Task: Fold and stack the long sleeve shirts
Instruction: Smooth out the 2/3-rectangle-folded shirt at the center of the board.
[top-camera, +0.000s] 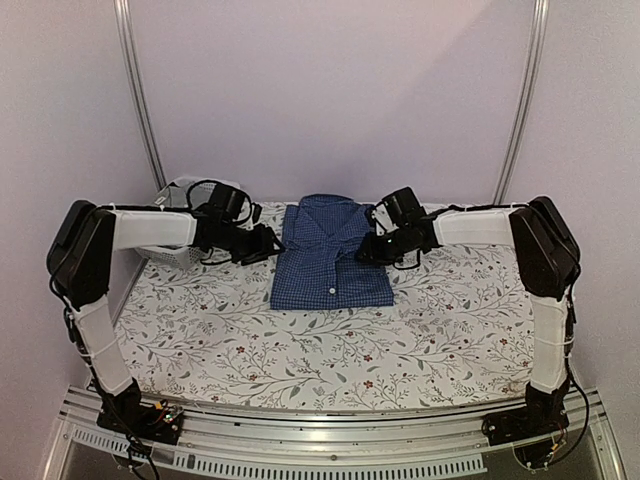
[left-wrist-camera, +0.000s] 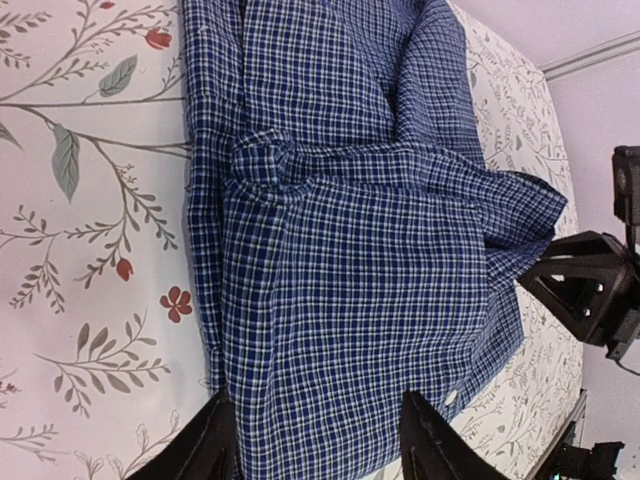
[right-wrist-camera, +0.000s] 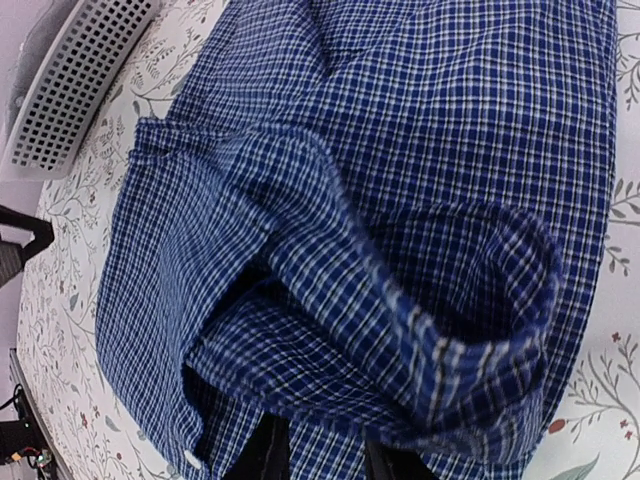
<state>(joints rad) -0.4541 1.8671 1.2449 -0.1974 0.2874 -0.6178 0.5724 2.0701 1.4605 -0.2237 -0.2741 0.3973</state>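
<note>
The dark blue button-up cloth shirt with fine light checks (top-camera: 332, 262) lies mostly folded, collar up, on the flower-printed table cover (top-camera: 300, 350), to the right of the white perforated plastic basket (right-wrist-camera: 75, 85). The left gripper (top-camera: 268, 246) hangs between the basket and the shirt. Its fingers (left-wrist-camera: 215, 445) stand about half open over the shirt's near edge and hold nothing. The right gripper (top-camera: 370, 250) is at the side of the shirt away from the basket. Its fingers (right-wrist-camera: 268, 450) stand a little open beside a raised fold of checked cloth, so I judge that they have no pinch on it, though the tips are hidden under the cloth. The step in hand seems to be to lay this loose side fold flat over the body. To do it well, the right gripper should pinch the fold and lift only enough for the fold to clear the layer under it. It should then carry the fold straight toward the basket side, without pulling the whole shirt along. The left gripper can press the edge nearest the basket, so that the finished folds do not slide. The release should come low and late, otherwise the fold can spring open and the sides will not be even
</note>
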